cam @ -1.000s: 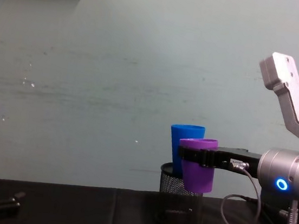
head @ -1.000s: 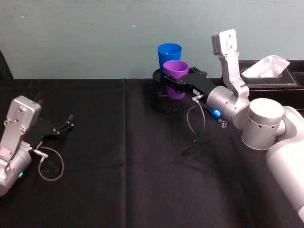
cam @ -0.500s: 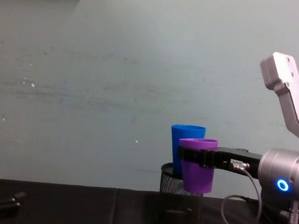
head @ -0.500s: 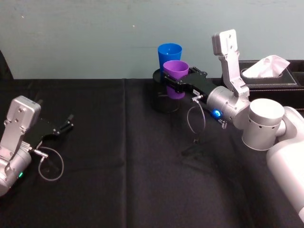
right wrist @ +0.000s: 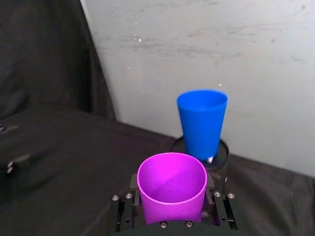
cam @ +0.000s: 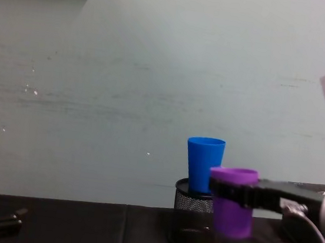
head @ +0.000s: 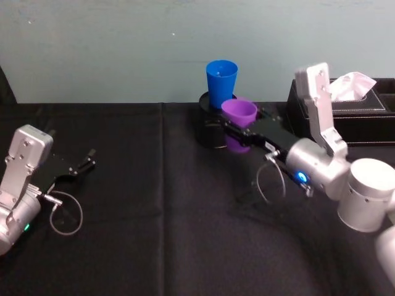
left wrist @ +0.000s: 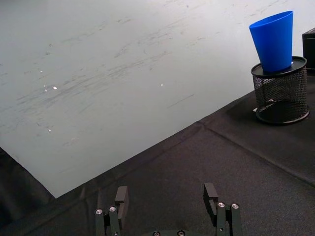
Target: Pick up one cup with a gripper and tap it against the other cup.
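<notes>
- Near the back of the desk [head: 154,216], right of centre, the purple cup [head: 239,113] is held upright off the cloth, pinched by the right pincer [head: 242,131], whose black fingers [right wrist: 215,209] press on either side of the cup below its rim.
- The purple cup sits nearer the robot than the blue cup [head: 221,81] and to its right; in the right wrist view a clear gap shows between the two, so they are apart.
- In the chest view the purple cup [cam: 233,201] hangs lower than the blue cup [cam: 203,164], its rim about level with the blue cup's lower part, its base above the desk.
- The blue cup stands upright on the flat top of an upturned black mesh pen pot [head: 210,126], close to the wall at the desk's far edge.
- A black tissue box [head: 352,114] lies behind the right arm, along the back edge.
- The middle and front of the desk between the arms are bare black cloth.
- The left pincer [head: 83,164] rests low at the desk's left side, well apart from the cups, its fingers [left wrist: 210,196] spread.
</notes>
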Tool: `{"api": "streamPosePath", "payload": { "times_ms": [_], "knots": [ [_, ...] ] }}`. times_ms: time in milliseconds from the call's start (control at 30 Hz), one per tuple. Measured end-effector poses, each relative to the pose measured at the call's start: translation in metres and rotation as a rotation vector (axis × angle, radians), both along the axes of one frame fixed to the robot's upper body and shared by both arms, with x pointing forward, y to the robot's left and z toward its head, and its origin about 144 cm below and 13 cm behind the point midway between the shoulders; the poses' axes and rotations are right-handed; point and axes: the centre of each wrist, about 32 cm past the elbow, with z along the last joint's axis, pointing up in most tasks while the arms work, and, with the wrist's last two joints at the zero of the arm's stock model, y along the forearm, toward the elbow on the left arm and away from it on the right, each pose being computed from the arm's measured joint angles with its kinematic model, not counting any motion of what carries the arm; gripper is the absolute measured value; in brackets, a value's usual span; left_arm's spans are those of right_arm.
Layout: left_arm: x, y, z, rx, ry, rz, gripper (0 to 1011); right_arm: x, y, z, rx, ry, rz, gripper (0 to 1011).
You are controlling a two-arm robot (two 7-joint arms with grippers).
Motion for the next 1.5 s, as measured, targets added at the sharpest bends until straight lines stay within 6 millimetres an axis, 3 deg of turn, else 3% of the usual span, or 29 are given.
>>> {"api": "streamPosePath", "payload": {
  "times_ms": [300,467,1033,1500],
  "knots": [
    [0.0,0.0,0.0,0.0,0.0,0.0,1000,-0.038,-0.01,-0.021,-0.001,-0.025,0.03,730],
    [0.0,0.0,0.0,0.0,0.0,0.0,1000,-0.054,-0.01,-0.048,0.044,-0.072,0.016,730],
    [0.0,0.0,0.0,0.0,0.0,0.0,1000,-0.067,-0.003,-0.092,0.041,-0.111,-0.032,730],
    [0.0,0.0,0.0,0.0,0.0,0.0,1000,-0.066,-0.003,-0.102,0.042,-0.09,-0.029,730]
  ]
}}
